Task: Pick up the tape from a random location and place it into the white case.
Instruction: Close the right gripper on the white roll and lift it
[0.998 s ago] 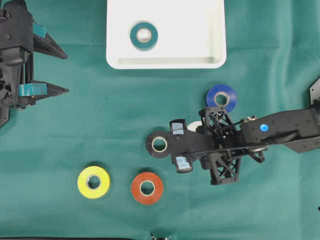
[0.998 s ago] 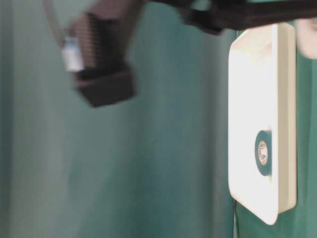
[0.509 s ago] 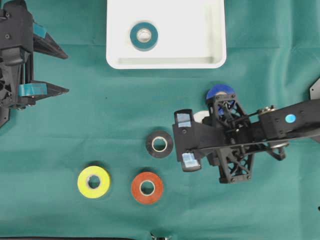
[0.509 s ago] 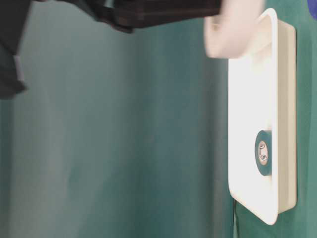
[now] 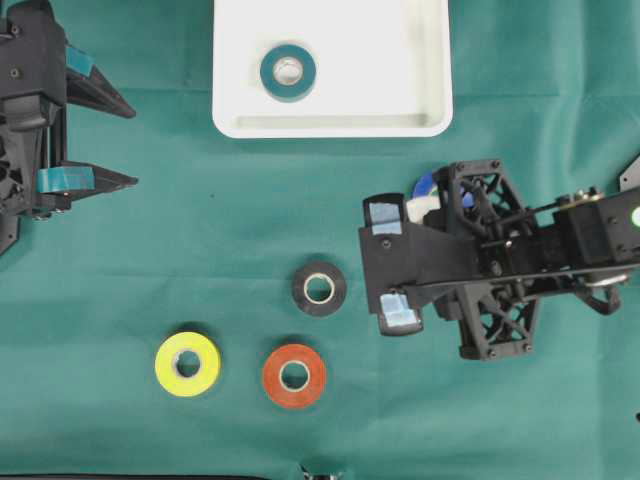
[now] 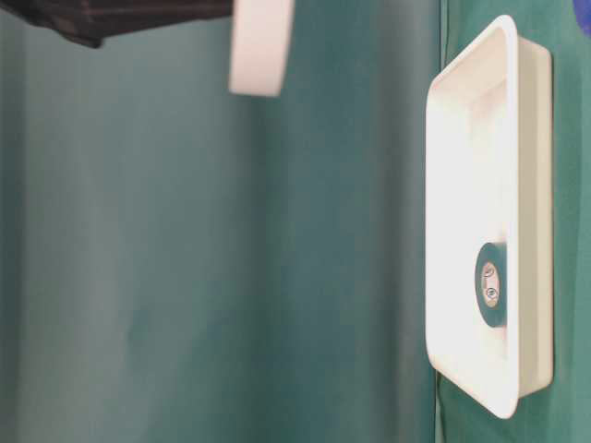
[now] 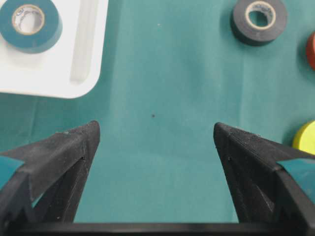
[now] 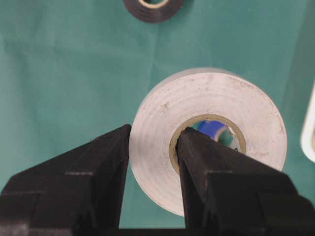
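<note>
Well, a dark green cloth [image 5: 220, 230] covers the whole table, with soft wrinkles here and there, and nothing of the room past it shows. At the far side sits the white case [image 5: 430, 60], and a teal tape roll [image 5: 288, 72] lies flat inside it, toward its left. On the right, the right gripper [image 8: 152, 172] is clamped on a white tape roll [image 8: 216, 113]: one jaw is outside the roll and the other pokes into its hole. The roll is up in the air above the cloth, well apart from the case. A blue tape roll [image 5: 424, 186] peeks out from under that arm. In the middle lies a black tape roll [image 5: 319, 288], and nearer to us are an orange tape roll [image 5: 294, 375] and a yellow tape roll [image 5: 187, 364] to its left. On the far left, the left gripper [image 7: 156, 142] has its jaws wide apart over bare cloth, holding nothing.
</note>
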